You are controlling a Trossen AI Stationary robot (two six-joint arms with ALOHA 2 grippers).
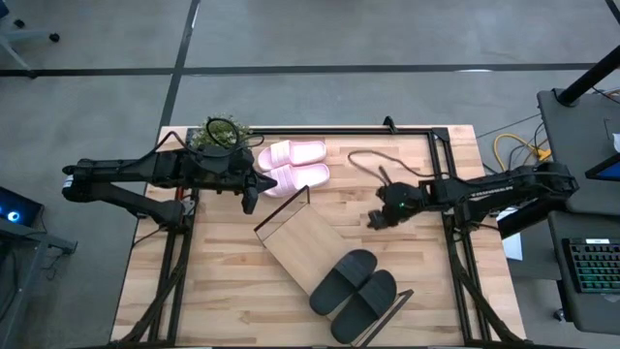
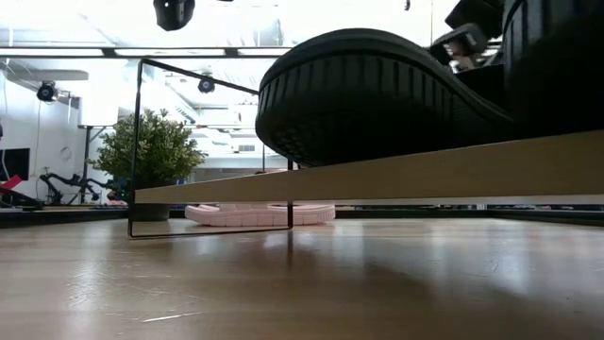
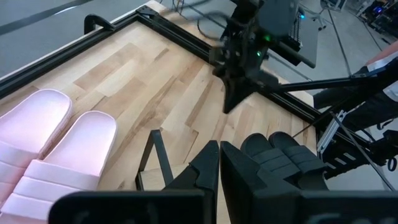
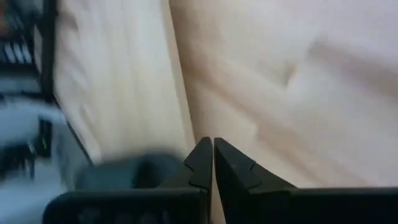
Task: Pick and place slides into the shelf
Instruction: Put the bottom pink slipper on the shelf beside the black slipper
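Note:
The shelf (image 1: 291, 237), a light-wood board with black wire ends, lies slantwise in the middle of the table. The black pair of slides (image 1: 354, 283) rests sole down on its near-right end, and the low view shows one dark sole (image 2: 377, 94) on the board (image 2: 425, 170). The pink pair (image 1: 295, 167) lies side by side on the tabletop just beyond the shelf's far-left end. My left gripper (image 1: 250, 201) is shut and hangs beside the pink pair, holding nothing (image 3: 219, 165). My right gripper (image 1: 376, 219) is shut and empty above bare table, right of the shelf (image 4: 208, 158).
A small potted plant (image 1: 225, 132) stands at the table's far left corner. A black cable (image 1: 373, 160) loops over the far right of the tabletop. A black frame rail (image 1: 339, 130) runs along the far edge and down both sides. Bare wood lies near left.

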